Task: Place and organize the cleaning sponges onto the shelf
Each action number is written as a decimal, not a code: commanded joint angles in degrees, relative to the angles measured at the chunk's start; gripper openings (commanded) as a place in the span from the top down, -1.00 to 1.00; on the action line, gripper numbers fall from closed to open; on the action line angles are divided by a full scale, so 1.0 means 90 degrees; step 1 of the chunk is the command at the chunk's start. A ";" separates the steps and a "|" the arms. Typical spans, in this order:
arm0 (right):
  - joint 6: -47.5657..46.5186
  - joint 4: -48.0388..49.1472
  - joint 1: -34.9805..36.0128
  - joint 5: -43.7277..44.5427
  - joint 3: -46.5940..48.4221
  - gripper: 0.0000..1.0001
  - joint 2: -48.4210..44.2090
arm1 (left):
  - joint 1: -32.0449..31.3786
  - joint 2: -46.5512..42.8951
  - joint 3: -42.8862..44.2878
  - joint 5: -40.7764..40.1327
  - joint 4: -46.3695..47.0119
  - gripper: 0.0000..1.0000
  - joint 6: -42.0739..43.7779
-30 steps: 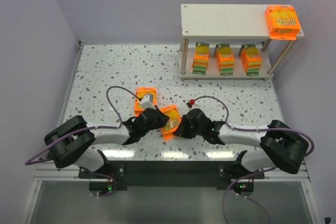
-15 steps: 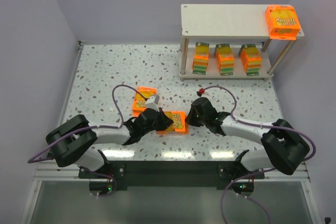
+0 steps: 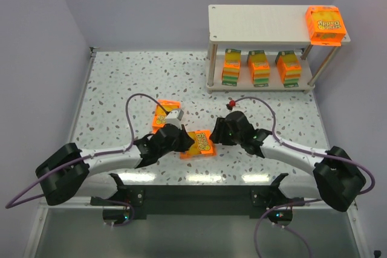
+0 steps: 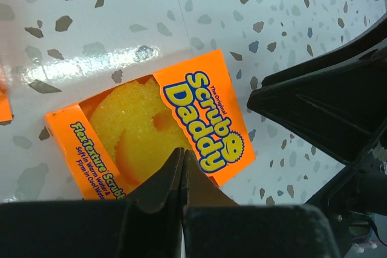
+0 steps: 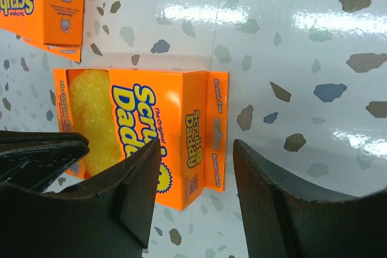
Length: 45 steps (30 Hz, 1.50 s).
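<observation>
Sponges are mostly put away: four of the six are on the shelf [image 3: 254,22]. A row of three packs [image 3: 258,66] stands on edge on its lower board. A fourth pack [image 3: 325,25] lies flat at the right end of the top board and seems to hang a little over the corner.

Two remain on the speckled surface [image 3: 121,83], close to the arms. The nearer pack [image 3: 201,143] lies flat, printed face up, between the two claws. The left claw [image 3: 183,140] has its fingers pressed together over one end of that pack, gripping nothing; I cannot tell whether the tips touch the wrapper. The right claw [image 3: 216,136] is spread and empty. From its wrist camera, its fingers sit over the end of the pack that has the hanging tab, not closed on it. The farther pack [image 3: 160,116] lies flat just beyond the left arm, partly hidden by it, near the first but apart from it.

By my reckoning the job is about two thirds done. These two packs have yet to be lifted and set on the shelf, most likely on the top board, where there is bare room. The pack at the corner could also do with straightening.
</observation>
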 commanded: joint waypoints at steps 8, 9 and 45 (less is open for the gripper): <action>-0.0686 0.1039 -0.0130 -0.1455 0.0367 -0.07 0.0967 | -0.0018 -0.0024 0.0245 -0.0501 -0.0809 1.00 0.0677; -0.0676 0.1118 -0.0140 -0.1593 0.0358 -0.05 0.1045 | -0.0018 0.0092 0.0235 -0.0452 -0.0770 1.00 0.0706; 0.0300 -0.0883 -0.1057 -0.1985 0.0552 1.00 -0.2028 | 0.0001 -0.3440 0.1787 -0.3077 -0.4050 0.26 0.0375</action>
